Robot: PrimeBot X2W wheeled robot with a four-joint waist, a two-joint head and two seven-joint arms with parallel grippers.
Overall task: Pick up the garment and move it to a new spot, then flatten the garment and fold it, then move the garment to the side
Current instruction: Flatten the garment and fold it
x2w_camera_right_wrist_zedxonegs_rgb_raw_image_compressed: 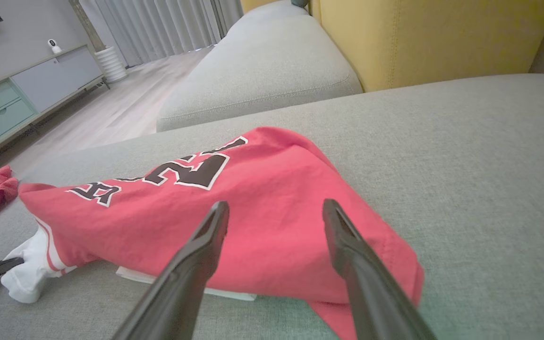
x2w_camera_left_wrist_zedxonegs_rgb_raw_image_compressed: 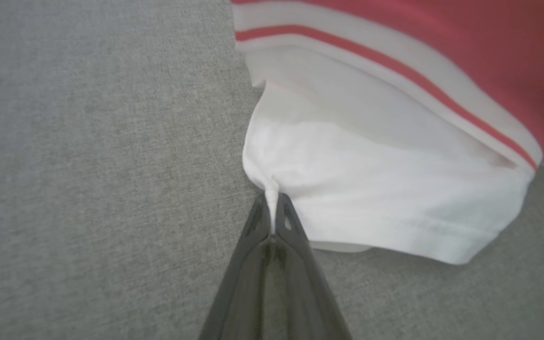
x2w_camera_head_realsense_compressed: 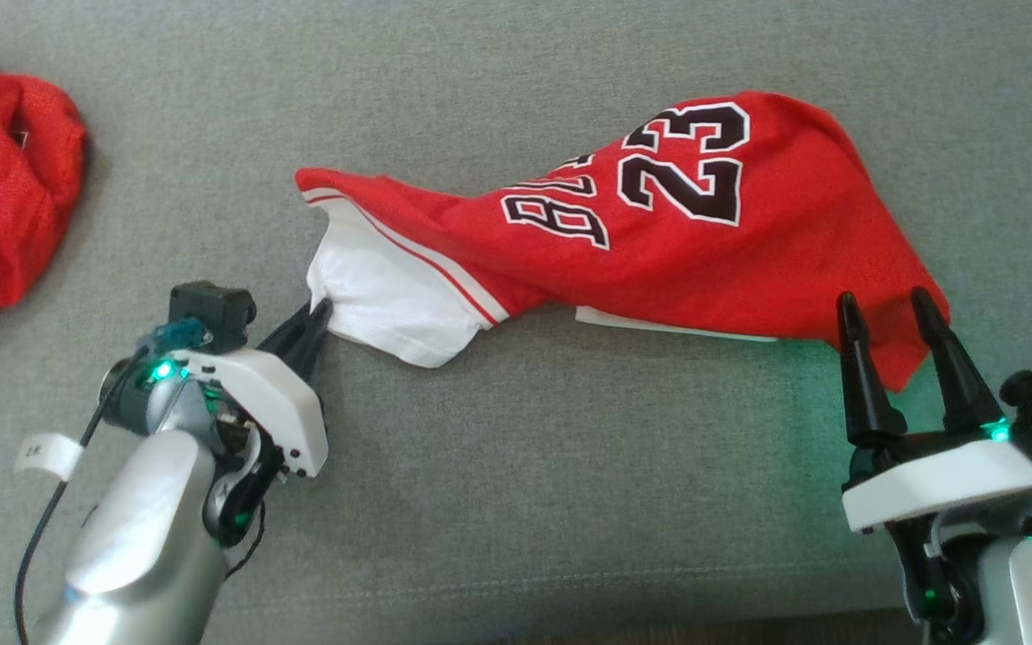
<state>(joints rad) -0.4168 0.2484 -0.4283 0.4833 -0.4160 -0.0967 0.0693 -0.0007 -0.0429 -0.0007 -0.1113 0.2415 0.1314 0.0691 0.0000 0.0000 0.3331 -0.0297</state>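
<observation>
The red number-23 jersey is lying crumpled on the grey sofa cushion, its long axis running from the left gripper across to the right gripper. The left gripper's fingers are pressing together on a pinch of the white sleeve, which is spreading ahead and to the right of its tips. The right gripper is standing with fingers wide apart, gripping nothing, and the jersey's red hem corner is lying just ahead of and beneath its tips. That arm is the nearer one to the free corner, so it is probably the one to close on it next.
</observation>
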